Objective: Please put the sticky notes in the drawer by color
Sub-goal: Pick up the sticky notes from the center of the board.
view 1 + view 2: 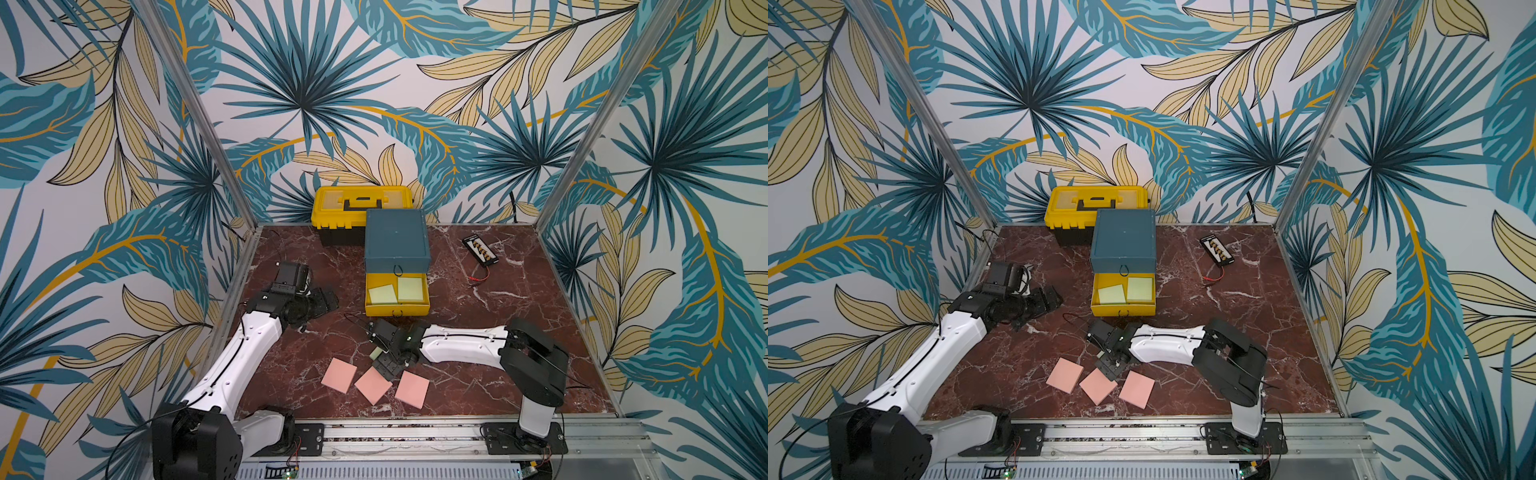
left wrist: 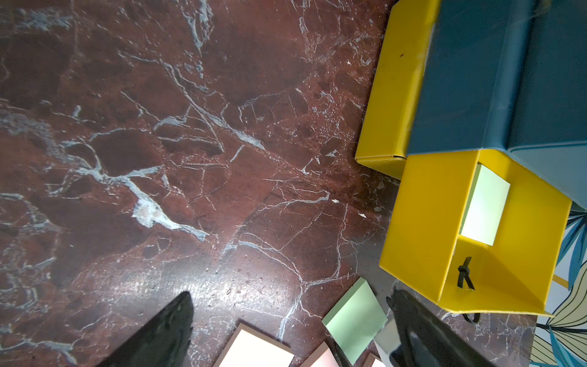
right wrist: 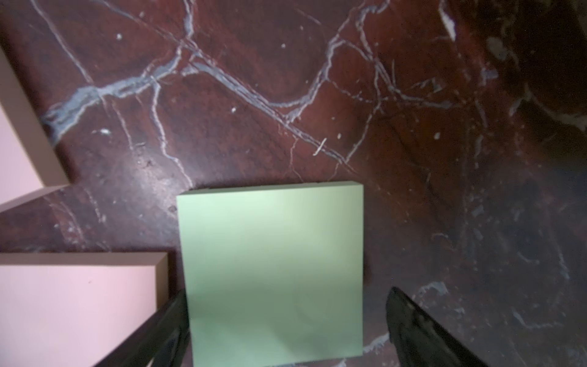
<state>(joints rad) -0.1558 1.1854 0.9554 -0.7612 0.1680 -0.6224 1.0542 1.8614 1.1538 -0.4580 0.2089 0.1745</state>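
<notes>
1. cabinet [image 1: 397, 239]: teal, at the back centre of the table [image 1: 498, 332], just in front of the yellow toolbox [image 1: 361, 203]; its teal top front is shut
2. drawer [image 1: 397, 309]: yellow, pulled out of the cabinet toward the arms, with a black loop on its front wall
3. stored green pads, two: flat in the drawer, close together, one [image 1: 382, 294] turned askew, one [image 1: 410, 288] square to the walls
4. loose green pad [image 3: 273, 260]: flat on the table in front of the drawer, just beside the pink pads; mostly hidden by the arm in both top views
5. right gripper [image 3: 287, 295]: points down over the loose green pad, jaws spread wide and nothing clasped; one finger sits right at the pad's edge, the other stands clear of it
6. pink pads, three [image 1: 338, 375] [image 1: 372, 384] [image 1: 412, 388]: a row near the table's front edge, each apart from the next
7. left gripper [image 1: 322, 300]: released and empty, raised over the table's left side, well apart from every pad
8. board [image 1: 482, 250]: black with yellow connectors, back right, a red wire near it
</notes>
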